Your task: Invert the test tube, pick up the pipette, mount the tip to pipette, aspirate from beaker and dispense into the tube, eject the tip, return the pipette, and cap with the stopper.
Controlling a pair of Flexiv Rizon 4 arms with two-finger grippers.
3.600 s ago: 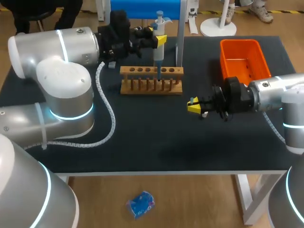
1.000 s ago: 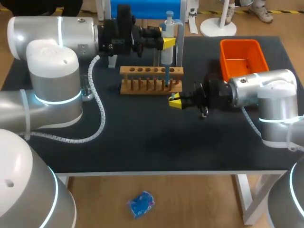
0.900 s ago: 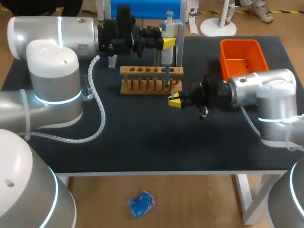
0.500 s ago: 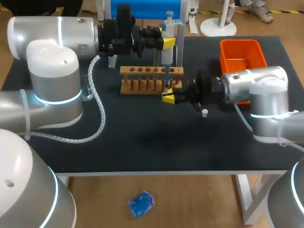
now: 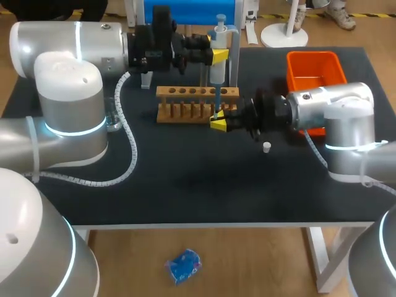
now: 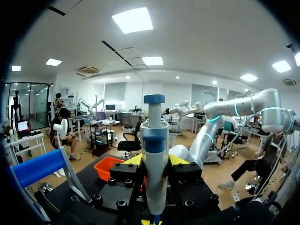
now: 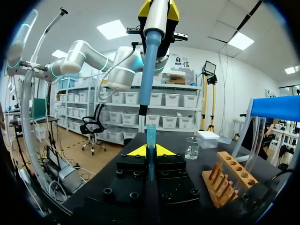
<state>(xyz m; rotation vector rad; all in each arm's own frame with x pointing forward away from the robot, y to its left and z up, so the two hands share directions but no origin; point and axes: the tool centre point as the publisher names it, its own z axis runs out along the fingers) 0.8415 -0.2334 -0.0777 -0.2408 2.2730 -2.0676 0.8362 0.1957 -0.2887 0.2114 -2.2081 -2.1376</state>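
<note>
My left gripper (image 5: 213,54) is shut on the white and blue pipette (image 5: 217,55), which it holds upright over the right end of the wooden rack (image 5: 197,104). In the left wrist view the pipette (image 6: 154,154) stands between the yellow fingertips (image 6: 136,160). My right gripper (image 5: 219,124) sits in front of the rack's right end, shut on a thin blue test tube (image 7: 150,140) that stands upright between its tips (image 7: 150,151). The pipette's shaft (image 7: 149,61) hangs straight above the tube's mouth. A small white stopper (image 5: 266,146) lies on the mat under my right wrist.
An orange bin (image 5: 315,74) stands at the back right. A glass beaker (image 7: 191,147) and a white box (image 7: 208,139) sit beyond the rack (image 7: 225,180) in the right wrist view. The blue-topped pipette stand (image 5: 234,55) rises behind the rack.
My right gripper has moved left and slightly back with the tube, ending under the pipette at the rack's right end. The left arm and pipette have moved slightly right and up.
</note>
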